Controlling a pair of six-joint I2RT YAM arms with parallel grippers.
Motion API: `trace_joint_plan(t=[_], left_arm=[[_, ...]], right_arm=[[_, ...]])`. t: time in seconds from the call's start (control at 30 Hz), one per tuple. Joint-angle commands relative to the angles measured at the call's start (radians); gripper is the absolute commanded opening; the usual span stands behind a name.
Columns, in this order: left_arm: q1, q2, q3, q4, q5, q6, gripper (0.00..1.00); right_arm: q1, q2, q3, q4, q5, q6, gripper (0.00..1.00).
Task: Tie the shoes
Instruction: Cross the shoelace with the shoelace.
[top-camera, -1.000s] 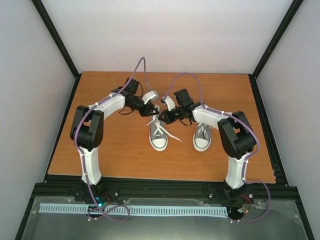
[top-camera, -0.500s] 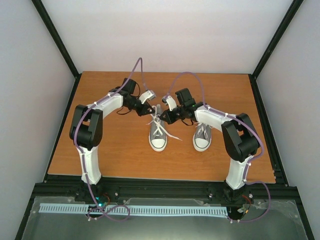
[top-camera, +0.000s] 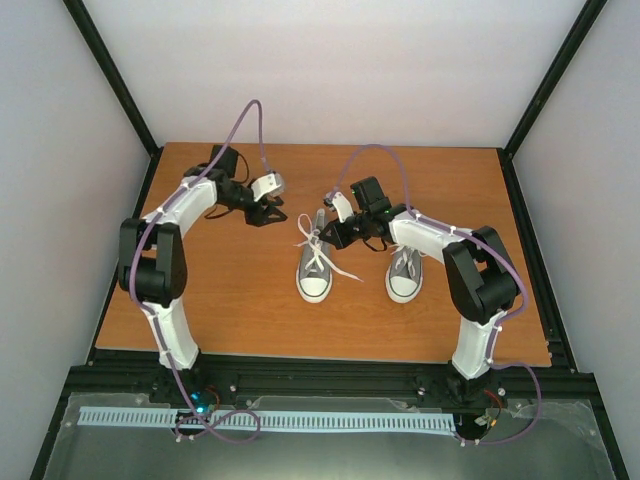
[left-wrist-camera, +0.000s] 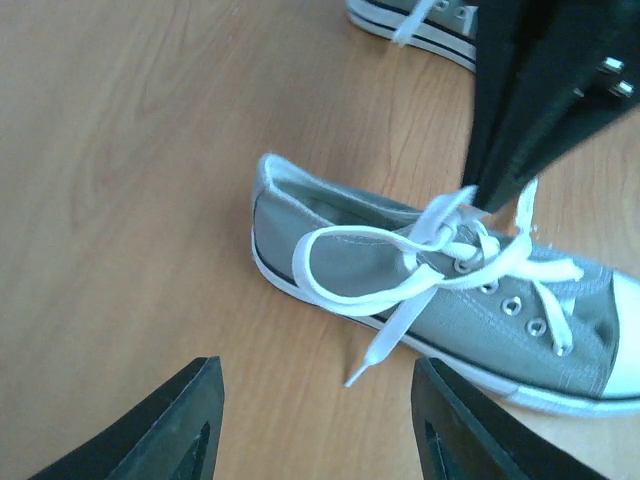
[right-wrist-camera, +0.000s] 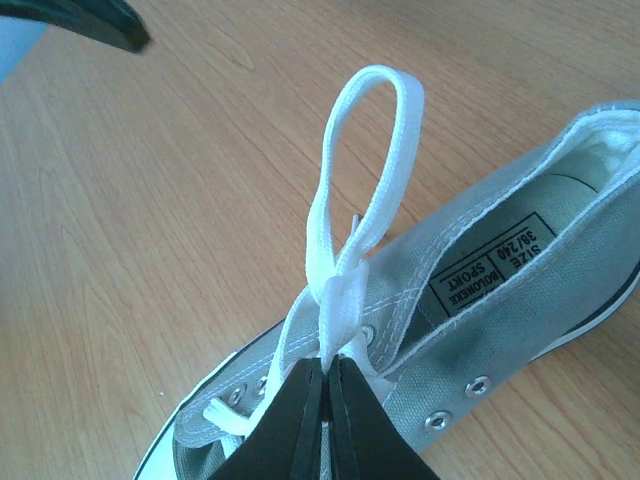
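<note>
Near the centre of a brown wooden desk (top-camera: 200, 300), a small grey canvas sneaker with a white rubber toe cap and white sole (top-camera: 314, 272) sits with its toe toward 6 o'clock in the overhead view. Its matching twin (top-camera: 404, 274) sits apart at its 3 o'clock. The first sneaker's flat white lace (right-wrist-camera: 338, 285) is only partly done: one slim loop stands up above the top eyelets, and loose ends trail off the shoe onto the desk toward 4 o'clock. The right hand (right-wrist-camera: 328, 375) is closed tight on that lace at the foot of the loop, right over the tongue opening. The left hand (top-camera: 265, 214) hangs at the sneaker's 10 o'clock, well clear of it, fingers spread and gripping nothing. A black-bordered size label shows on the insole, its print clear enough to read. The right hand's black fingers cover the point where the lace strands cross, so the knot beneath cannot be made out. From overhead, the right arm hides the twin's heel, and whether its laces are tied cannot be told. The left wrist camera crops the first sneaker's toe cap at 3 o'clock and cuts the twin off at 12 o'clock.
</note>
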Motion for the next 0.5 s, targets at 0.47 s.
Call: trace_joint_plan(t=[0.47], left_arm=[[-0.2,-0.181,-0.286,0.357,-0.11,0.655,0.66]], right_arm=[[-0.01,0.024,0.032,0.011,-0.049,-0.008,0.03]])
